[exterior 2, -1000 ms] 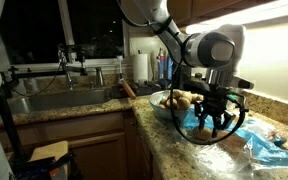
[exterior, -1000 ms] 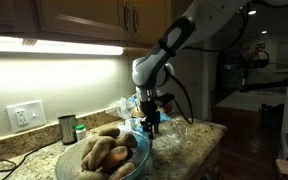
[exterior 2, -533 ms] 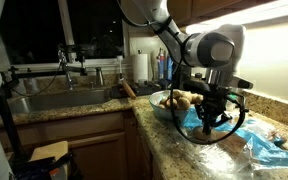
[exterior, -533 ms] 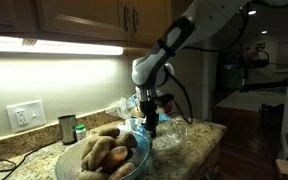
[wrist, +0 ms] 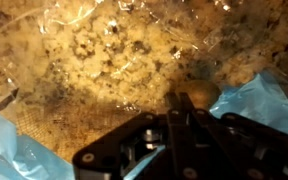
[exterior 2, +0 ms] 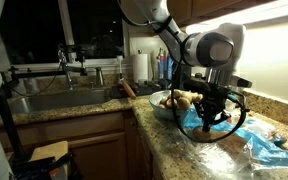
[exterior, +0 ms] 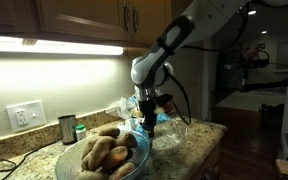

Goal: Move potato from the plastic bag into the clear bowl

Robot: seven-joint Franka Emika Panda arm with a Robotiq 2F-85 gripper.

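My gripper (exterior: 151, 128) (exterior 2: 210, 122) hangs straight down over the plastic bag (exterior: 176, 131) (exterior 2: 263, 146), which lies crumpled on the granite counter, clear with blue parts. In the wrist view the gripper (wrist: 179, 98) is shut, its fingers pressed together with nothing showing between them. A brown potato (wrist: 201, 93) lies on the clear film just right of the fingertips, beside the bag's blue part (wrist: 269, 100). The clear bowl (exterior: 142, 150) (exterior 2: 158, 109) stands next to the bag and holds several potatoes (exterior: 99, 152) (exterior 2: 179, 98).
A sink (exterior 2: 54, 100) with a faucet lies beyond the bowl, and a paper towel roll (exterior 2: 139, 68) stands behind it. A small tin (exterior: 67, 128) and a wall outlet (exterior: 24, 115) sit behind the bowl. The counter's front edge (exterior 2: 154, 150) runs close to the bag.
The fingers have come together from part open to fully shut. The arm has hardly moved over the bag.
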